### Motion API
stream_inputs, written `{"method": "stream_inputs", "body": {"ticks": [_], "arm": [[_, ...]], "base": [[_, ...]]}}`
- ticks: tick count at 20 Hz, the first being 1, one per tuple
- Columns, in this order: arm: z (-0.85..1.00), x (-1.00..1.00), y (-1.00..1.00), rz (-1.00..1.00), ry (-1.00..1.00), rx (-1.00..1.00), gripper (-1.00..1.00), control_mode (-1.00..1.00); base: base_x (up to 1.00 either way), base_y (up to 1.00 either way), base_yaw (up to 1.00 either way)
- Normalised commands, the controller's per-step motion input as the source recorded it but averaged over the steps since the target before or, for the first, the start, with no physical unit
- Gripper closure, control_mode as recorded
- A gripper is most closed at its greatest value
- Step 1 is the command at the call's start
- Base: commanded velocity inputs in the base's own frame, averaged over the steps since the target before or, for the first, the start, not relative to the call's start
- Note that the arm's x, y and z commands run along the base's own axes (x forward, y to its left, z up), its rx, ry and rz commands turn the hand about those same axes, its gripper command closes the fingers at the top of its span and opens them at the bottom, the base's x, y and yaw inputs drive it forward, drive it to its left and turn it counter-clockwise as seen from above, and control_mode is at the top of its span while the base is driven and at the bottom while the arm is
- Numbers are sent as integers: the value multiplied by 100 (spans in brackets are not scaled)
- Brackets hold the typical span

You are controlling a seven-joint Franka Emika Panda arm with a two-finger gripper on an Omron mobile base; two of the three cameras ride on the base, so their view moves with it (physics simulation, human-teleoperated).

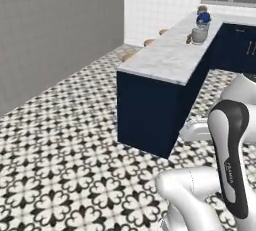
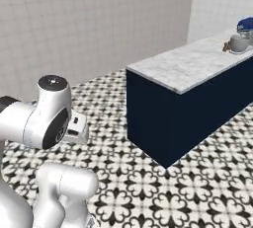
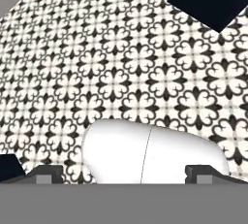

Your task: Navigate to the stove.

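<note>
The stove is out of view. My arm is folded low over the patterned floor, with the hand (image 1: 194, 130) held near the base. In the hand view the gripper (image 3: 128, 173) points down at the black-and-white tiles. Its two dark fingertips (image 3: 47, 173) stand wide apart with nothing between them, so it is open.
A navy island (image 1: 150, 112) with a white marble top (image 2: 185, 66) stands ahead, its near corner close to the base. A grey pot (image 1: 199, 35) and a blue item (image 1: 203, 18) sit at its far end. Stools (image 1: 148, 42) line its left side. A grey wall (image 1: 55, 30) runs along the left, and navy cabinets (image 1: 237, 47) sit under a window.
</note>
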Motion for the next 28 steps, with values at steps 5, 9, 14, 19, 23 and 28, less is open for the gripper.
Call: {"method": "stream_inputs", "body": {"ticks": [5, 9, 14, 19, 23, 28], "arm": [[0, 0, 0, 0, 0, 0, -100, 100], [0, 0, 0, 0, 0, 0, -100, 100], [0, 0, 0, 0, 0, 0, -100, 100], [0, 0, 0, 0, 0, 0, -100, 100], [0, 0, 0, 0, 0, 0, -100, 100], [0, 0, 0, 0, 0, 0, -100, 100]], "base": [[12, 25, -95], [6, 1, -93], [72, -2, -52], [100, -45, 0], [73, -88, -38], [28, -27, -77]]}}
